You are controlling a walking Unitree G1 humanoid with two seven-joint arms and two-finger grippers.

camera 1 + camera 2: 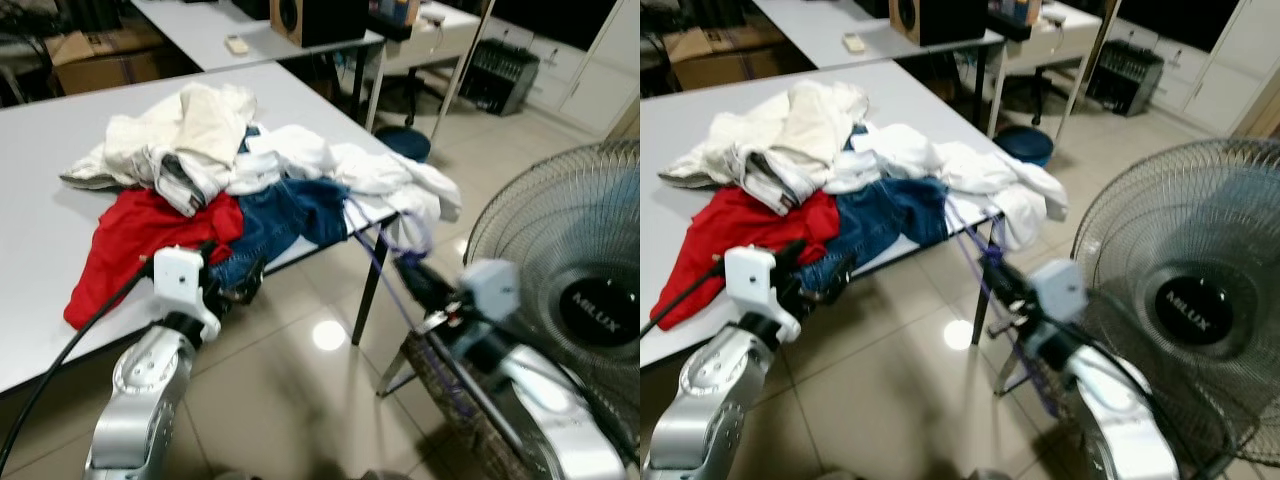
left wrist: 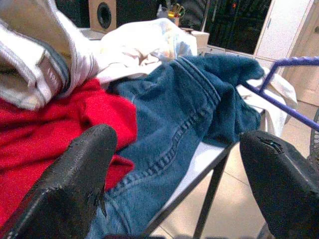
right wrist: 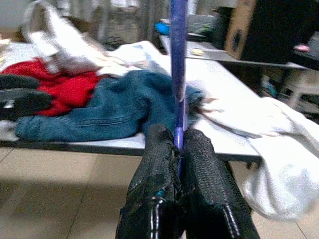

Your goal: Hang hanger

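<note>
So the purple hanger (image 3: 178, 74) is pinched in the right claw (image 3: 182, 144), both black fingers pressed tight on its thin bar, and it sticks out past the fingertips toward the clothes pile. In the head views its hook end (image 1: 412, 232) sits right at the corner of the tabletop (image 1: 40, 200), just beside the white garment (image 1: 400, 185) that droops off that edge. My guess is it's gripped at the neck so the hook stays free to catch on something, though I can't spot a rail or rod anywhere to hang it on.

The right arm reaches forward from lower right, wrist angled up toward the tabletop corner, with the big standing fan (image 1: 590, 300) close beside it, so a wide swing looks risky.

The left claw (image 1: 235, 280) is spread wide, holding nothing, hovering at the near edge of the tabletop right by the blue jeans (image 2: 184, 129) and the red garment (image 2: 60, 129). That arm comes up from lower left, bent, with a black cable (image 1: 80, 335) trailing off its wrist. Probably just parked there, or lined up for grabbing clothes.
</note>
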